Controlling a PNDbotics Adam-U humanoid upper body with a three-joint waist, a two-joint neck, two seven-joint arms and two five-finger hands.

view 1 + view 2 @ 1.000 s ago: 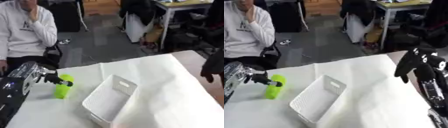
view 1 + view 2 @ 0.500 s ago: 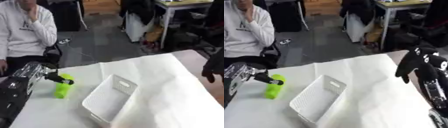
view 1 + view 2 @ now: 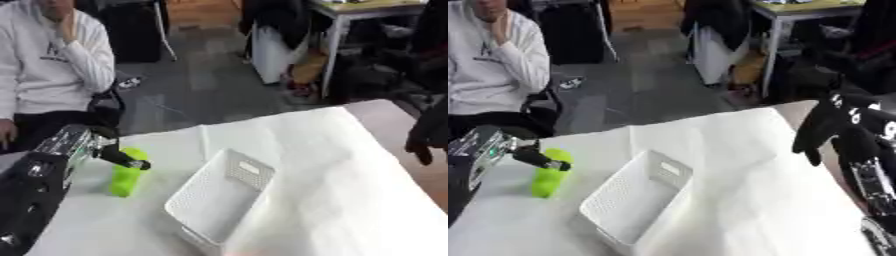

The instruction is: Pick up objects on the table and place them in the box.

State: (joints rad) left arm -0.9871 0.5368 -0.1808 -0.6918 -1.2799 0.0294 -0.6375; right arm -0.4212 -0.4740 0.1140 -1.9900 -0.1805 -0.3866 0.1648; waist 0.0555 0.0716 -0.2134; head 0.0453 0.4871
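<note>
Lying on the white tablecloth [image 3: 350, 165] is one bright green object [image 3: 128, 172], elongated and rounded, perhaps a bottle or toy, though it is too blurred to say. One white perforated box [image 3: 219, 200] stands just to its right, empty. The left hand [image 3: 83, 145] reaches over the object's upper end, a dark finger [image 3: 122, 159] stretched straight across it. The right hand [image 3: 833, 127] hangs at the table's right edge, fingers drooping, relaxed.
</note>
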